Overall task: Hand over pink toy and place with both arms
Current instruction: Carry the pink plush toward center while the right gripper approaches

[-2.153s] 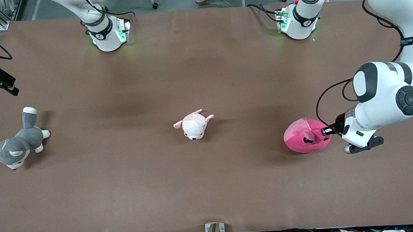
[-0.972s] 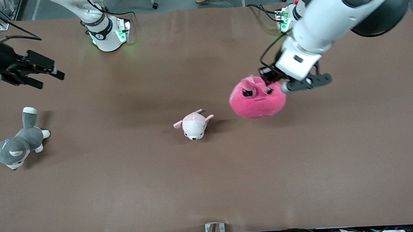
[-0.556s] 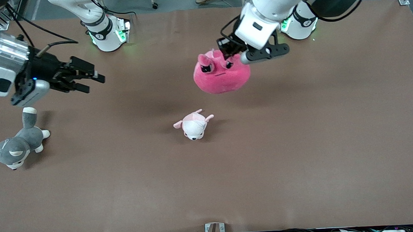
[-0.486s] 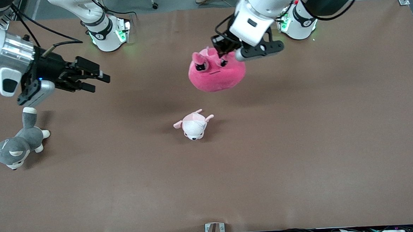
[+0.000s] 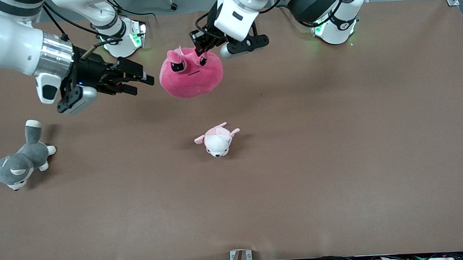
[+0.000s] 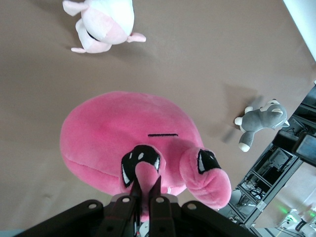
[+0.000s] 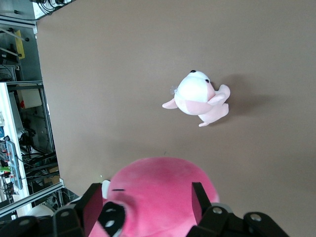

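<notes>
Since half a second ago, the left claw (image 5: pixel 204 46) has carried the pink toy (image 5: pixel 191 73) farther toward the right arm's end of the table (image 5: pixel 335 140), and the right claw (image 5: pixel 143 80) has come in to meet it. Hanging in the air over the table, the pink toy is above a spot farther from the front camera than the small pale-pink plush (image 5: pixel 217 139). In the left wrist view the left claw (image 6: pixel 144 197) is pinched narrow on one of the toy's ears, with the pink toy (image 6: pixel 123 138) dangling below it, face toward the camera. Just beside the toy, on the side toward the right arm's end, the right claw has its fingers spread wide; in the right wrist view those fingers (image 7: pixel 198 197) straddle the top of the pink toy (image 7: pixel 158 192) without closing on it. On the table the pale-pink plush lies near the middle, and a grey plush dog (image 5: pixel 17 161) lies at the right arm's end, well apart from it.
</notes>
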Controlling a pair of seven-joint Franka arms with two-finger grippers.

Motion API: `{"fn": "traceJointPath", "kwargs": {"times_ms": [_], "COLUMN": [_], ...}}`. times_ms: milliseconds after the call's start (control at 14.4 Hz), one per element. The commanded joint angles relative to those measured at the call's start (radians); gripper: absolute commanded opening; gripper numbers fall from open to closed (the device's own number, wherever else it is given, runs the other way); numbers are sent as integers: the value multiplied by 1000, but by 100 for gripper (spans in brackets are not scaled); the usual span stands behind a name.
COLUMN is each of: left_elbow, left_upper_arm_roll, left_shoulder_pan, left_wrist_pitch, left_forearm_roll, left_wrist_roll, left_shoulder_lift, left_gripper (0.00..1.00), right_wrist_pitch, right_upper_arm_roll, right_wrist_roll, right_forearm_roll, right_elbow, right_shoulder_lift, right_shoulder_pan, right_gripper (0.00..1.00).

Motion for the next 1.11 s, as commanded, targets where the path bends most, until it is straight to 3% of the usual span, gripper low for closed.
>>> {"fn": "traceJointPath", "kwargs": {"times_ms": [0,486,764,1042], "left_elbow": [35,43,43,43], "left_upper_arm_roll": [-2,0,2,3], "left_shoulder_pan": [-10,-12,-12,-10], "left_wrist_pitch": [2,1,1,1], "left_forearm_roll": [-17,-17,-17,-15], "left_wrist_roll": [-60,-71,-71,-61], "left_shoulder_lift": [30,50,50,62], "left_gripper": [0,0,0,0], "right_wrist_pitch": [-12,-15,-16,-16], "right_upper_arm_roll": [-9,-9,-10,-9], "right_wrist_roll": [61,63,65,65], "right_forearm_roll": [21,-14,-75,-190], "right_elbow": [15,4,-2,-10], "right_shoulder_lift": [11,11,11,11], "right_shoulder_pan": [33,88,137,185], "right_gripper": [81,81,81,80]}}
